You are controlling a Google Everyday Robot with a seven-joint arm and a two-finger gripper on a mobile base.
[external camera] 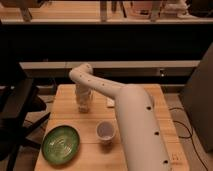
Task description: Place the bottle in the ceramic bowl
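The green ceramic bowl (61, 145) sits at the front left of the wooden table (65, 107). It holds nothing. My white arm reaches from the front right across the table to the back left. There my gripper (83, 101) points down at the tabletop. A pale upright shape at its tip looks like the bottle (84, 106), standing on the table. The gripper covers most of it. The bowl lies well in front of the gripper and a little to its left.
A small white cup (105, 131) stands in mid-table, right of the bowl and close to my arm. A flat white packet (111, 102) lies behind the arm. A black chair (15, 117) is off the table's left edge. A dark counter runs behind.
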